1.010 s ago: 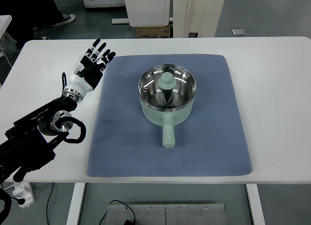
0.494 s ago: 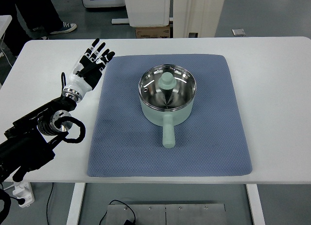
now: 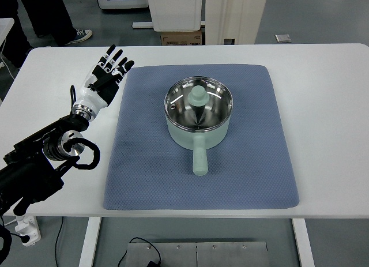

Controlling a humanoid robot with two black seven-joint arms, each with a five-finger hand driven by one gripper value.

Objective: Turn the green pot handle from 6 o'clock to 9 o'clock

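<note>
Slightly shifted toward upper left, the left robot hand (image 3: 105,76) is held spread, empty, away from the green pot (image 3: 198,118); its handle (image 3: 199,157) is pointed at frame bottom.

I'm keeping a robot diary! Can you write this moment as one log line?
left hand: open, over table left of mat | green pot: on blue mat, lid on | handle: 6 o'clock, untouched | right hand: unseen

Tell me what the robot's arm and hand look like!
The left hand has black fingers with white patches and a white base, joined by a silver wrist ring. The arm is black and chunky, with a round silver joint and a looping black cable. The right arm isn't visible.
</note>
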